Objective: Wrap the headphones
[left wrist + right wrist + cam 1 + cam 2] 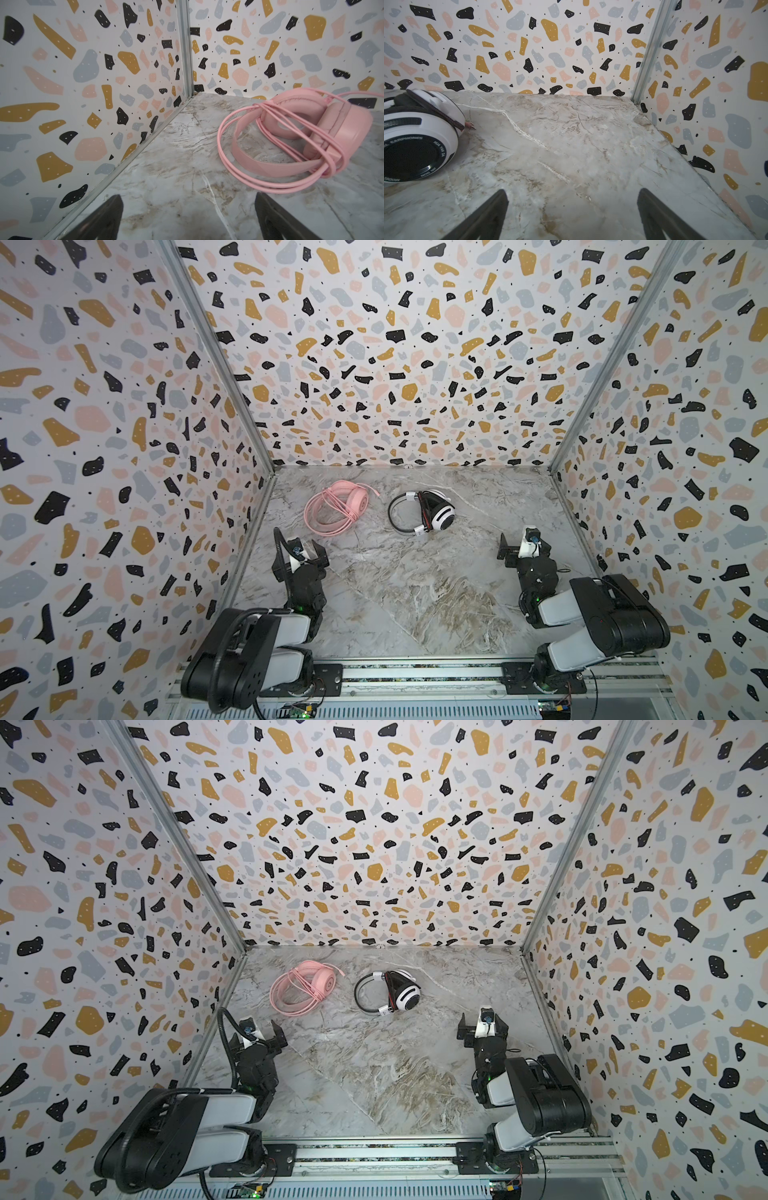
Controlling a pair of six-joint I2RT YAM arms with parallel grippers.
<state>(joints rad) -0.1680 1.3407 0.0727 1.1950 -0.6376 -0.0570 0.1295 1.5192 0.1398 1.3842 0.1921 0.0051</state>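
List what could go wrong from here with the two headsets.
1. The pink cable lies in loose loops around the pink headset, some spilling onto the table; the open left pincer could snag one and drag the wrap apart.
2. The plug tips stick out free beside the white-and-black headset; a nudge from the open right pincer might let the black cable slacken.

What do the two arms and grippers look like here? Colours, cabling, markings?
Left arm and right arm: black joint housings, white link shells, a green light near each wrist. A black ribbed hose loops along the left one. Left gripper and right gripper: plain black tapered fingers.
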